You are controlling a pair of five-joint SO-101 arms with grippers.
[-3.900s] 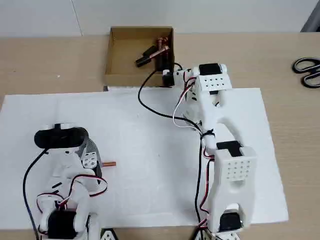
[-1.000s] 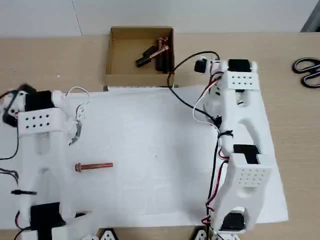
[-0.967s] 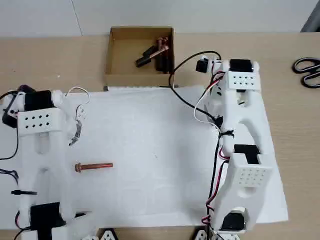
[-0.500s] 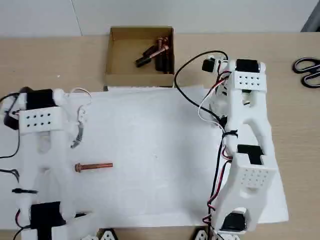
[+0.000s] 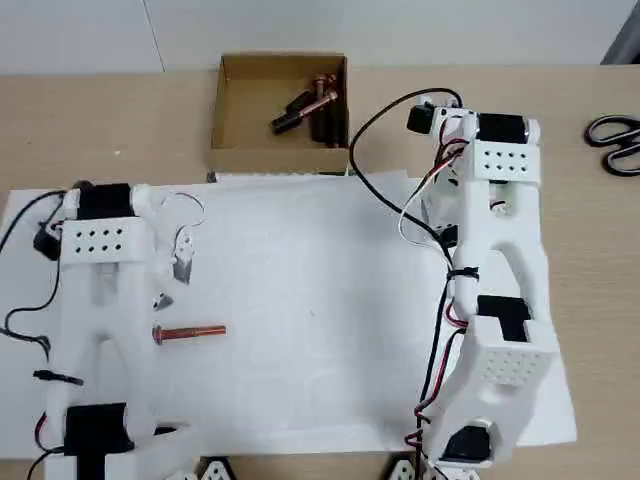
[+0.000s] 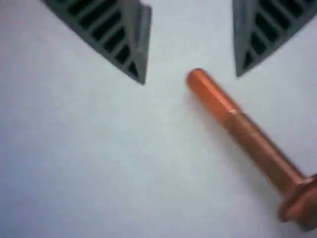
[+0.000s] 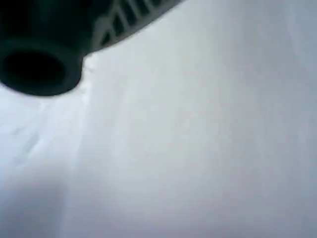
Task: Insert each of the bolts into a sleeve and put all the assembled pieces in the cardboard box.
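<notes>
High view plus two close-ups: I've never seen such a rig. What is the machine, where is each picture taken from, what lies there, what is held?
Two white robot arms stand side by side at a table: the left arm and the right arm. The high view comes from a fixed camera looking down on them. Each close-up comes from a camera on one arm's wrist. A white sheet covers part of the table, with one copper bolt on it. Behind it stands a cardboard box with copper-and-black pieces inside; scissors lie at the far right. In the left wrist view the left gripper is open over the bolt's tip, holding nothing. The right wrist view shows a black tube, likely a sleeve; whether it is gripped I cannot tell.
</notes>
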